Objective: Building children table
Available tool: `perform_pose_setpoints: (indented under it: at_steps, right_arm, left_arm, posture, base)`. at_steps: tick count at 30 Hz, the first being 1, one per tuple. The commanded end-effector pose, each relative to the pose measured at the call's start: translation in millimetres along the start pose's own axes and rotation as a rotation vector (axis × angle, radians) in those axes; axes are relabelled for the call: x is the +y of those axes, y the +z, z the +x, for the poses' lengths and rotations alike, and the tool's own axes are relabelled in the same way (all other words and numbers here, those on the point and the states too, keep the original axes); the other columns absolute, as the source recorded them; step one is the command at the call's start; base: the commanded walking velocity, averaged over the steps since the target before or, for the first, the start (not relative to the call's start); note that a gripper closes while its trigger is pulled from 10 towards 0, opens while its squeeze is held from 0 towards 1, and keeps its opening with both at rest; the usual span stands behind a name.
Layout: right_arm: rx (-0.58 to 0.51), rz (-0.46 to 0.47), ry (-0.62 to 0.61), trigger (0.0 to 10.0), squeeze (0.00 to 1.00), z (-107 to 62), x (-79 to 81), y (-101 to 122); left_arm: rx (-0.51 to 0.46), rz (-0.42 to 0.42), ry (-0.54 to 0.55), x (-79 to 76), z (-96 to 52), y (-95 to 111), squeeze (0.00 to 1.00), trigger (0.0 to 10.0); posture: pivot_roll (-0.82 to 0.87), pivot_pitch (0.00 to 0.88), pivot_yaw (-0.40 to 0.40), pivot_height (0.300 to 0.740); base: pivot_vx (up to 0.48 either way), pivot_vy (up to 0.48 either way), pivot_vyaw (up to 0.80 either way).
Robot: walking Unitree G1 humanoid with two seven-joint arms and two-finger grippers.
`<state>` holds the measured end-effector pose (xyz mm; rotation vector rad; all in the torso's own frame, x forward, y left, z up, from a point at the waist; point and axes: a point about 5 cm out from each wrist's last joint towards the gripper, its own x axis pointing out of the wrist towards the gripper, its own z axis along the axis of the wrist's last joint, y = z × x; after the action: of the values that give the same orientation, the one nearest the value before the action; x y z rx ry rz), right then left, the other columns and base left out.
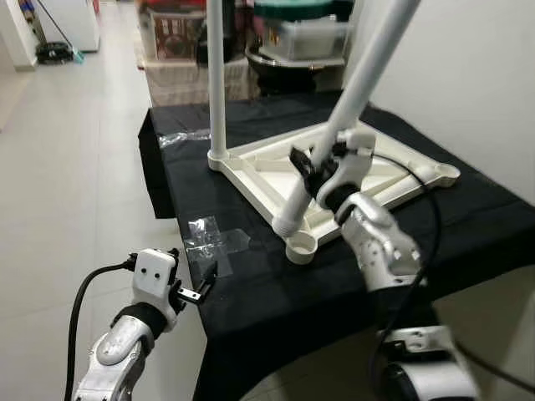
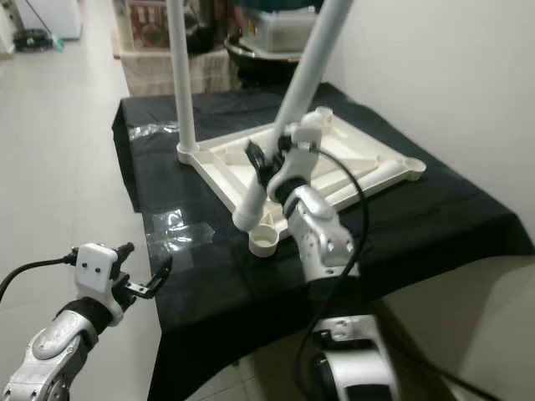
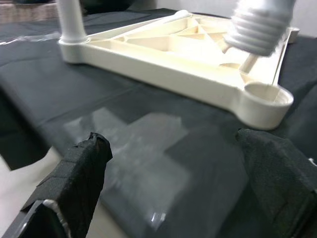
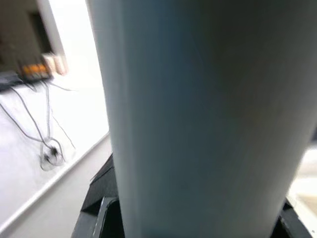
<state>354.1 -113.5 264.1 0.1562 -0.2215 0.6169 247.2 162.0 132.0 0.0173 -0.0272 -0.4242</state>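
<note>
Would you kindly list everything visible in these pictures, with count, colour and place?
Upside-down plastic tabletop: one, cream white, lying on the black cloth.
Fitted tube leg: one, white, upright in the tabletop's far left corner socket.
Loose tube leg with threaded end: one, white, tilted, its threaded end just above the empty near corner socket.
Cloth-covered table: one, black, against the white wall.
Clear tape patch: one, transparent, on the cloth near the front left edge.
Storage boxes and dark basin: several, behind the table.
Left end effector: black fingers, open, at the table's front left edge.
Right end effector: shut on the loose leg.
</note>
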Motion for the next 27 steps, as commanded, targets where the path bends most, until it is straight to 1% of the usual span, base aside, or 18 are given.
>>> perform_pose_setpoints:
  at_steps: [1, 3, 4, 6, 7, 8, 9, 10, 12, 13, 14, 16, 17, 19, 20, 21, 23, 27]
  right_arm:
    - [0.0, -0.024, 0.137, 10.0, 0.0, 0.2, 11.8, 7.1]
    - [0.003, -0.054, 0.231, 10.0, 0.0, -0.3, 19.5, 10.7]
    - [0.003, -0.054, 0.231, 10.0, 0.0, -0.3, 19.5, 10.7]
    - [0.01, -0.023, 0.307, 10.0, 0.0, -0.4, 28.0, 10.9]
    - [0.01, -0.023, 0.307, 10.0, 0.0, -0.4, 28.0, 10.9]
    - [0.012, -0.006, 0.365, 10.0, 0.0, -0.5, 39.8, 8.0]
    - [0.012, -0.006, 0.365, 10.0, 0.0, -0.5, 39.8, 8.0]
    - [0.014, 0.009, 0.41, 10.0, 0.0, -0.2, 51.9, 5.1]
    - [0.014, 0.009, 0.41, 10.0, 0.0, -0.2, 51.9, 5.1]
    - [0.016, 0.023, 0.451, 10.0, 0.0, -0.3, 62.8, 2.5]
    - [0.016, 0.023, 0.451, 10.0, 0.0, -0.3, 62.8, 2.5]
    - [0.009, 0.05, 0.518, 10.0, 0.0, -0.4, 81.9, 1.1]
    - [0.009, 0.05, 0.518, 10.0, 0.0, -0.4, 81.9, 1.1]
    - [-0.008, 0.086, 0.582, 10.0, 0.0, -2.0, 94.9, 4.5]
    - [-0.008, 0.086, 0.582, 10.0, 0.0, -2.0, 94.9, 4.5]
    - [-0.015, 0.115, 0.619, 10.0, 0.0, -3.8, 100.5, 6.5]
    - [-0.022, 0.137, 0.661, 10.0, 0.0, -7.1, 107.1, 7.4]
    - [-0.022, 0.138, 0.682, 10.0, 0.0, -10.4, 111.4, 7.2]
  left_arm:
    - [-0.022, 0.008, -0.084, -3.9, 1.7, 10.2, 0.0, 10.0]
    - [-0.038, 0.023, -0.145, -2.7, 2.0, 19.0, 0.0, 10.0]
    - [-0.038, 0.023, -0.145, -2.7, 2.0, 19.0, 0.0, 10.0]
    - [-0.047, 0.037, -0.193, -0.6, 3.9, 25.2, 0.0, 10.0]
    - [-0.047, 0.037, -0.193, -0.6, 3.9, 25.2, 0.0, 10.0]
    - [-0.048, 0.039, -0.221, 1.5, 6.1, 27.5, 0.0, 10.0]
    - [-0.048, 0.039, -0.221, 1.5, 6.1, 27.5, 0.0, 10.0]
    - [-0.043, 0.038, -0.262, 3.2, 7.2, 28.5, 0.0, 10.0]
    - [-0.043, 0.038, -0.262, 3.2, 7.2, 28.5, 0.0, 10.0]
    - [-0.031, 0.036, -0.299, 4.5, 7.8, 28.4, 0.0, 10.0]
    - [-0.031, 0.036, -0.299, 4.5, 7.8, 28.4, 0.0, 10.0]
    - [0.015, 0.057, -0.374, 7.7, 9.5, 24.9, 0.0, 10.0]
    - [0.015, 0.057, -0.374, 7.7, 9.5, 24.9, 0.0, 10.0]
    - [0.045, 0.071, -0.419, 10.7, 13.2, 22.7, 0.0, 10.0]
    - [0.045, 0.071, -0.419, 10.7, 13.2, 22.7, 0.0, 10.0]
    - [0.053, 0.076, -0.431, 12.2, 15.9, 22.4, 0.0, 10.0]
    - [0.066, 0.081, -0.451, 14.6, 19.6, 21.5, 0.0, 10.0]
    - [0.078, 0.086, -0.464, 16.5, 21.6, 19.7, 0.0, 10.0]
  posture:
    - [0.07, 0.0, -0.081, 0.74]
    - [0.07, 0.0, -0.079, 0.74]
    - [0.07, 0.0, -0.079, 0.74]
    - [0.08, 0.0, -0.078, 0.74]
    - [0.08, 0.0, -0.078, 0.74]
    - [0.08, 0.0, -0.074, 0.74]
    - [0.08, 0.0, -0.074, 0.74]
    - [0.07, 0.0, -0.066, 0.74]
    - [0.07, 0.0, -0.066, 0.74]
    - [0.07, 0.0, -0.065, 0.74]
    - [0.07, 0.0, -0.065, 0.74]
    - [0.06, 0.0, -0.054, 0.74]
    - [0.06, 0.0, -0.054, 0.74]
    - [0.06, 0.0, -0.052, 0.74]
    - [0.06, 0.0, -0.052, 0.74]
    - [0.06, 0.0, -0.052, 0.74]
    - [0.06, 0.0, -0.049, 0.74]
    - [0.06, 0.0, -0.049, 0.74]
  base:
    - [0.0, 0.0, 0.0]
    - [0.0, 0.0, 0.0]
    - [0.0, 0.0, 0.0]
    - [0.0, 0.0, 0.0]
    - [0.0, 0.0, 0.0]
    - [0.0, 0.0, 0.0]
    - [0.0, 0.0, 0.0]
    - [0.0, 0.0, 0.0]
    - [0.0, 0.0, 0.0]
    - [0.0, 0.0, 0.0]
    - [0.0, 0.0, 0.0]
    - [0.0, 0.0, 0.0]
    - [0.0, 0.0, 0.0]
    - [0.0, 0.0, 0.0]
    - [0.0, 0.0, 0.0]
    - [0.0, 0.0, 0.0]
    - [0.0, 0.0, 0.0]
    - [0.0, 0.0, 0.0]
